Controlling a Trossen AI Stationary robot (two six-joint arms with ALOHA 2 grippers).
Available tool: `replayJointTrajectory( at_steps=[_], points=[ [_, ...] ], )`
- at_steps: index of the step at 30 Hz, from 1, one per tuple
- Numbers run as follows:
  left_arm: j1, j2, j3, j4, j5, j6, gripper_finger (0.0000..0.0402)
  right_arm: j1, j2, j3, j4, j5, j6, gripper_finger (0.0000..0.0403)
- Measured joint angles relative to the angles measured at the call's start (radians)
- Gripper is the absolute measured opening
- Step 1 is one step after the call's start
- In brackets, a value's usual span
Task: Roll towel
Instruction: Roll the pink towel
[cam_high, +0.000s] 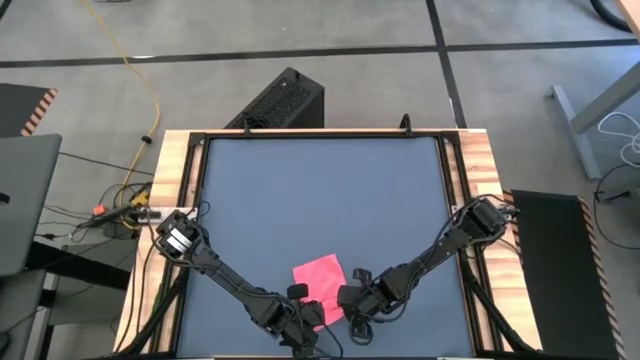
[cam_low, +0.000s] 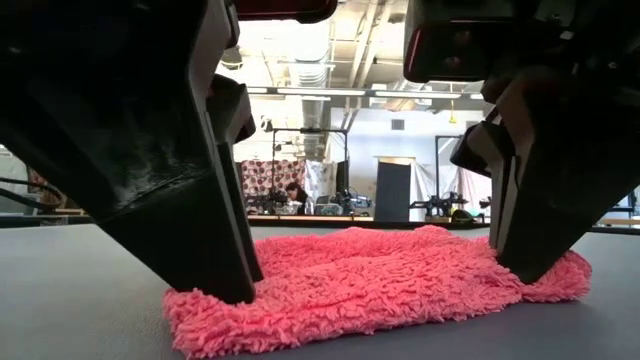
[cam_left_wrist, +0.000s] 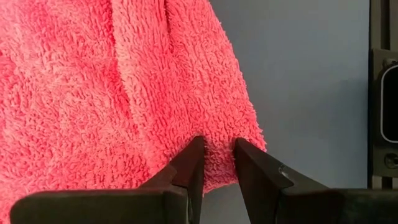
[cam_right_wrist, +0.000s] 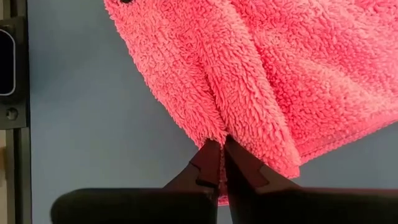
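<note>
Both of your grippers sit right at the near edge of the towel (cam_high: 320, 279), which lies flat on the dark grey mat (cam_high: 320, 200) close to the front of the table. Your left gripper (cam_left_wrist: 216, 163) has its fingers nearly together with pink pile lying loose between the tips, at one near corner of the cloth. Your right gripper (cam_right_wrist: 222, 157) has its fingers pressed tight on the towel's edge at the other near corner. From table height you see both sets of dark fingers planted down into the fluffy cloth (cam_low: 380, 285), one at each end.
</note>
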Motion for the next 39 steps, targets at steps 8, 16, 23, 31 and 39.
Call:
replayJointTrajectory(
  at_steps=[8,16,23,31,39],
  points=[
    [0.0,0.0,0.0,-0.002,0.0,-0.006,0.008,-0.011,-0.011,-0.003,0.052,-0.056,0.031,0.004],
    [-0.002,0.0,0.0,-0.006,-0.016,-0.013,0.008,-0.015,-0.011,-0.002,0.061,-0.108,0.028,0.004],
    [-0.002,0.0,0.0,-0.004,-0.019,-0.023,0.008,-0.023,-0.011,-0.001,0.052,-0.136,0.026,0.0036],
    [-0.002,0.0,0.0,-0.003,-0.022,-0.022,0.008,-0.074,-0.011,0.0,0.051,-0.273,0.05,0.0015],
    [-0.002,-0.001,-0.001,-0.003,-0.047,-0.022,0.008,-0.118,-0.01,-0.001,0.049,-0.398,0.086,0.0015]
  ],
)
